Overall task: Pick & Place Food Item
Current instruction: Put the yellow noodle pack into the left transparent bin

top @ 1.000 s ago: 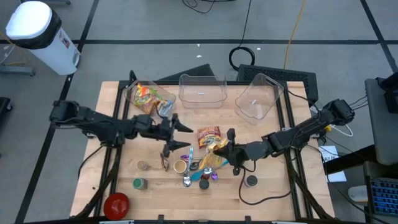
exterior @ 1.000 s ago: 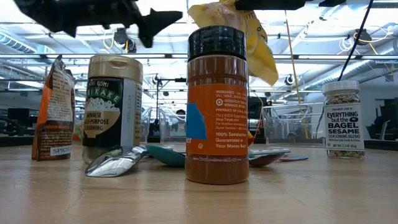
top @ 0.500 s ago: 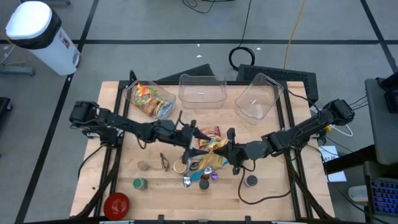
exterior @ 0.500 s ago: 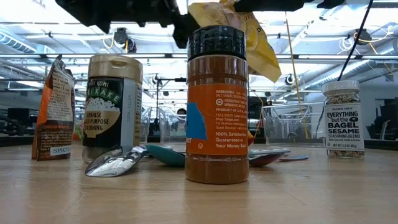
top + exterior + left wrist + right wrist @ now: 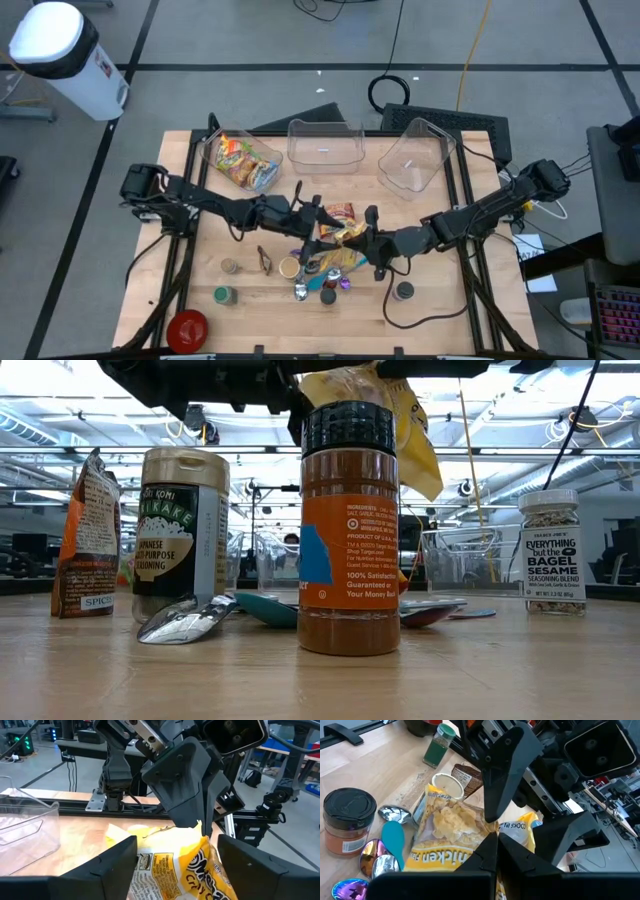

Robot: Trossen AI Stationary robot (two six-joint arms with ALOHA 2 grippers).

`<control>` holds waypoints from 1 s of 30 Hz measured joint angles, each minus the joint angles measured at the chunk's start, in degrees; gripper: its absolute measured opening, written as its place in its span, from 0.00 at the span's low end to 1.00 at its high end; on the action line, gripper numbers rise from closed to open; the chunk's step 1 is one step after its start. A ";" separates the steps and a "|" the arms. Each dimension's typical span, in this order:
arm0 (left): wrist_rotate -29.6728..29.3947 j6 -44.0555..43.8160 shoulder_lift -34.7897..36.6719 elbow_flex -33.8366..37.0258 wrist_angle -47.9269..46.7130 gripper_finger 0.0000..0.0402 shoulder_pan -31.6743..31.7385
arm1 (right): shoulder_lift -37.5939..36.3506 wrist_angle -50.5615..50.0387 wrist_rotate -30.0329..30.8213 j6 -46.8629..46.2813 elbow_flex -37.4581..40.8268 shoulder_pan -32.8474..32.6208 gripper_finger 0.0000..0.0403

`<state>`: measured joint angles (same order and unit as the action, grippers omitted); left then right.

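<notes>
A yellow chicken-flavour snack bag [image 5: 445,827] hangs over the middle of the table with my right gripper [image 5: 496,839] shut on it. It hangs above the black-capped orange spice bottle [image 5: 349,530]. My left gripper [image 5: 177,841] reaches in level from the table's left and is open. Its two fingers stand on either side of the bag [image 5: 170,867], just below the right gripper's fingers [image 5: 200,795]. From overhead the two grippers meet nose to nose at the bag [image 5: 343,255]. My right gripper pinches the bag's top edge [image 5: 196,826] between its two fingers. They come from the table's right, pointing slightly downward. The bag hangs below them, clear of the table. I cannot tell whether my left gripper's fingers touch the bag's sides.
Three clear bins stand along the far edge, the left one [image 5: 240,158] holding snack packs. A red-brown packet [image 5: 337,213] lies under the grippers. Spoons, a furikake jar [image 5: 180,525], a spice pouch [image 5: 85,540] and a bagel-seasoning jar [image 5: 552,550] crowd the table's near middle.
My left gripper has travelled toward the table's right, from beside the left bin up to the hanging yellow bag. Its fingers now flank the bag. My right gripper and the bag have stayed in place.
</notes>
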<state>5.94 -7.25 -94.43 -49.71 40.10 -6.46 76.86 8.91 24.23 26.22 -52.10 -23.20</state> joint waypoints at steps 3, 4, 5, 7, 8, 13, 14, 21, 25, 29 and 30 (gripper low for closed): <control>0.01 0.01 0.00 0.00 0.00 0.57 0.00 | 0.00 0.06 0.00 0.00 0.00 0.00 0.00; 0.01 0.01 0.00 0.00 -0.02 0.53 0.00 | 0.00 0.06 0.00 0.00 0.00 0.00 0.00; 0.01 0.01 0.00 0.00 -0.02 0.49 0.00 | 0.00 0.06 0.04 0.00 0.00 0.00 0.00; 0.05 -0.01 0.00 0.00 0.00 0.40 0.00 | 0.00 0.04 0.11 0.00 0.00 0.04 0.00; 0.10 0.01 0.00 0.00 0.00 0.35 0.00 | 0.00 0.02 0.22 0.00 0.00 0.04 0.00; 0.48 1.14 0.00 0.00 0.02 0.17 -0.03 | 0.00 -0.12 0.60 0.00 0.02 0.07 0.00; 0.57 1.88 0.00 -0.01 0.02 0.14 -0.04 | 0.00 -0.14 0.61 0.00 0.03 0.07 0.00; 1.73 5.86 0.62 0.00 -0.37 0.02 -0.04 | 0.00 0.03 0.22 -1.78 0.04 0.07 0.00; 0.71 6.83 4.77 0.00 -4.99 0.04 0.24 | -0.04 1.39 3.25 -5.61 -0.04 0.04 0.02; 0.25 8.85 13.18 0.00 -16.85 0.01 1.42 | -0.09 2.32 5.64 -8.12 -0.02 -0.07 0.11; -0.89 8.96 15.42 0.00 -20.14 0.01 1.79 | -0.04 2.90 5.63 -9.02 0.00 -0.07 0.14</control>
<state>5.05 1.71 -79.01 -49.71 19.96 -4.67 76.82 11.81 29.86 17.20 -52.10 -23.27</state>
